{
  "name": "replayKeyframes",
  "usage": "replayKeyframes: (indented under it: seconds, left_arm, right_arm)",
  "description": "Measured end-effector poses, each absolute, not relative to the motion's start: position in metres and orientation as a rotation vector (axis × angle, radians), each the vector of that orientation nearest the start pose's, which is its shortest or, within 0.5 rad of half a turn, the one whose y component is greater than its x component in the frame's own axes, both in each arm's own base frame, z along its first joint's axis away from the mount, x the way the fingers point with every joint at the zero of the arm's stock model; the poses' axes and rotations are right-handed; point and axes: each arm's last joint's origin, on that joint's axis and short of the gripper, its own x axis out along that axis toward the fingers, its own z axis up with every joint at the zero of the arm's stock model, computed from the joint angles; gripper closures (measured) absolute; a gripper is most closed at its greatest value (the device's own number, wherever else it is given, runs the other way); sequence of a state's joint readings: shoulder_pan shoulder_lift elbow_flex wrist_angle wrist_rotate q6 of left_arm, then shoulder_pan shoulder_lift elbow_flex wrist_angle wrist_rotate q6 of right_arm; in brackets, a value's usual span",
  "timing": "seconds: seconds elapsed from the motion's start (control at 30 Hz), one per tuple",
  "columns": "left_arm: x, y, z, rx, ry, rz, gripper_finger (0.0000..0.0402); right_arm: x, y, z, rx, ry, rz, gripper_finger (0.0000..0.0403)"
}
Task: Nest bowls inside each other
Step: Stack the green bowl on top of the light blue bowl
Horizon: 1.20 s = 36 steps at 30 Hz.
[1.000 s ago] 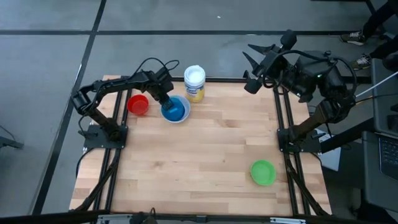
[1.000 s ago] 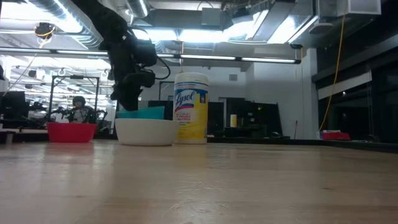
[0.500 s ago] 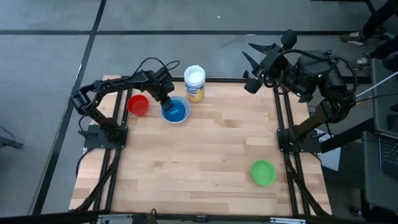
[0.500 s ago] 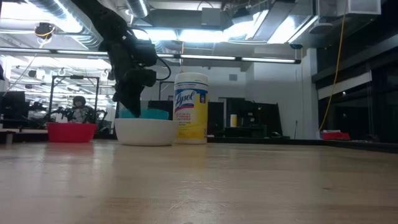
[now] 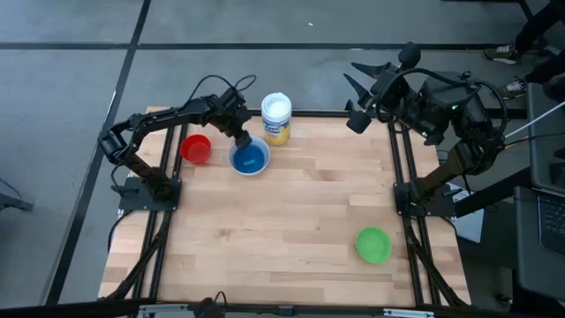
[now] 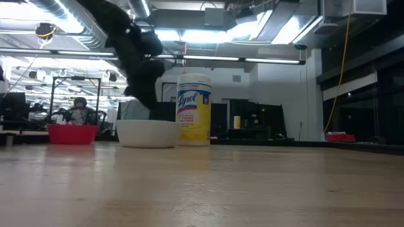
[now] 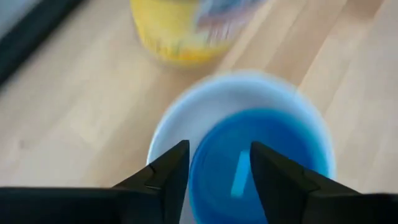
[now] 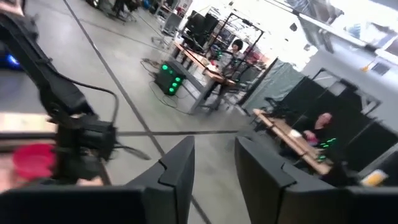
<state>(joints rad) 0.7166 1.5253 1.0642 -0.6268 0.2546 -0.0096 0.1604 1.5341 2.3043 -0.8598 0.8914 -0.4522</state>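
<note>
A blue bowl (image 5: 252,160) (image 7: 261,149) sits nested in the white bowl (image 5: 233,166) (image 6: 146,133) near the table's far edge, left of the middle. My left gripper (image 5: 241,139) (image 7: 219,168) hangs open just above the far-left rim of these bowls, slanting down, with nothing between its fingers. A red bowl (image 5: 195,148) (image 6: 72,133) stands on the table to their left. A green bowl (image 5: 372,245) stands alone near the front right. My right gripper (image 5: 350,72) (image 8: 214,162) is held high beyond the far right corner, open and empty.
A yellow jar with a white lid (image 5: 276,117) (image 6: 194,110) stands upright close behind the white bowl, on its far right side. The wooden table top (image 5: 300,221) stretches bare between the stacked bowls and the green bowl. Black frame rails run along both sides.
My left gripper has opened and let go of the blue bowl, then risen and drawn back toward the far edge. The blue bowl, which stood tilted above the white bowl's rim, has dropped down into the white bowl.
</note>
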Motion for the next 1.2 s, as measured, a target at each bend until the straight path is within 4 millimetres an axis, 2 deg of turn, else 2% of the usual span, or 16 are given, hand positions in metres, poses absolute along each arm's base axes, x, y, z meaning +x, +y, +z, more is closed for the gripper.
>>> replayKeyframes:
  seconds: [0.13, 0.23, 0.33, 0.43, 0.57, 0.67, 0.77, 0.93, 1.03, 1.2]
  left_arm:
    - [0.235, 0.190, 0.262, -0.490, 0.846, 0.420, 0.0237]
    - [0.240, 0.183, 0.304, -0.435, 0.661, 0.386, 0.0238]
    - [0.239, 0.172, 0.352, -0.409, 0.389, 0.335, 0.0236]
    - [0.232, 0.155, 0.397, -0.397, 0.110, 0.285, 0.0236]
    - [0.218, 0.123, 0.432, -0.362, -0.070, 0.269, 0.0239]
    - [0.208, 0.099, 0.445, -0.334, -0.120, 0.288, 0.0240]
    - [0.203, 0.079, 0.450, -0.334, -0.127, 0.265, 0.0240]
    - [0.206, 0.056, 0.449, -0.327, -0.101, 0.246, 0.0241]
    - [0.210, 0.049, 0.447, -0.329, -0.083, 0.224, 0.0241]
    - [0.214, 0.043, 0.443, -0.333, -0.043, 0.199, 0.0241]
  right_arm:
    - [0.231, 0.017, 0.567, -0.359, 0.236, -0.602, 0.0289]
    - [0.230, 0.019, 0.549, -0.207, 0.349, -0.464, 0.0285]
    - [0.237, 0.023, 0.520, -0.026, 0.561, -0.351, 0.0277]
    - [0.253, 0.033, 0.491, 0.084, 0.730, -0.254, 0.0269]
    - [0.267, 0.063, 0.448, 0.198, 0.924, -0.114, 0.0259]
    - [0.272, 0.086, 0.403, 0.241, 1.110, -0.084, 0.0252]
    - [0.268, 0.108, 0.358, 0.253, 1.273, -0.093, 0.0245]
    - [0.241, 0.129, 0.290, 0.253, 1.541, -0.162, 0.0241]
    - [0.220, 0.135, 0.262, 0.300, 1.637, -0.205, 0.0245]
    - [0.193, 0.133, 0.240, 0.420, 1.654, -0.257, 0.0257]
